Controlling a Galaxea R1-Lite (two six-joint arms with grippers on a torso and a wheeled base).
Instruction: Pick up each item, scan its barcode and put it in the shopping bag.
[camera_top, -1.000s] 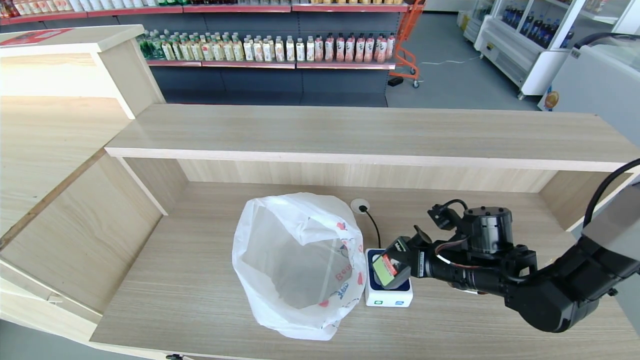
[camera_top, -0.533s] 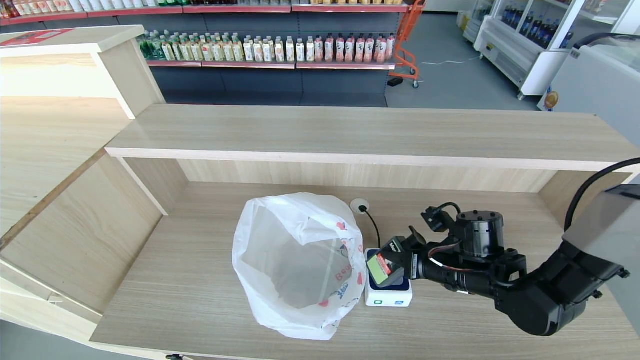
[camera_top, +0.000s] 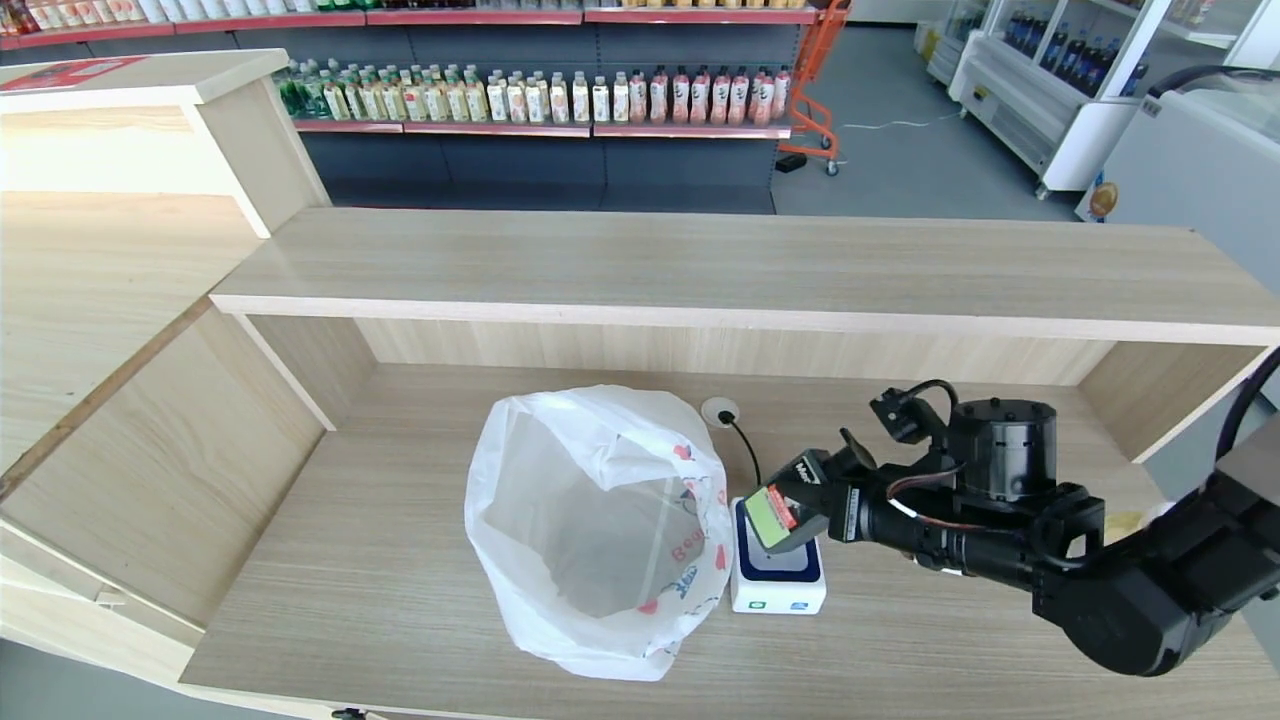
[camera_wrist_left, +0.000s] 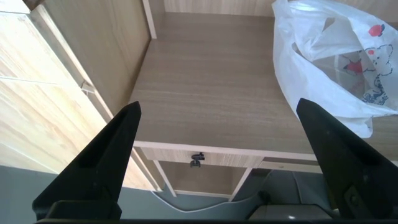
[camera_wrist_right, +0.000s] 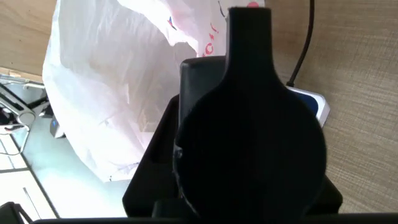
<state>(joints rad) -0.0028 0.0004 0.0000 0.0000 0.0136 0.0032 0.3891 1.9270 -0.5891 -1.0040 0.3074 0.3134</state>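
Scan step: right tool (camera_top: 785, 515) pinches green-labelled packet (camera_top: 766, 518) above scanner (camera_top: 778, 585). Likely next: carry over shopping bag (camera_top: 590, 520), release. Left tool (camera_wrist_left: 217, 124) spread.

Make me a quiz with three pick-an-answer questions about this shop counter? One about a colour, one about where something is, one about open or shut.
1. What colour is the shopping bag? A white, B black, C blue.
2. Where is the green item? A inside the bag, B in the right gripper over the scanner, C on the top ledge.
3. The left gripper has its fingers: A open, B shut on the bag, C shut on the item.
1 A: the plastic is white. 2 B: its fingers clamp it above the scanner. 3 A: they stand wide apart.
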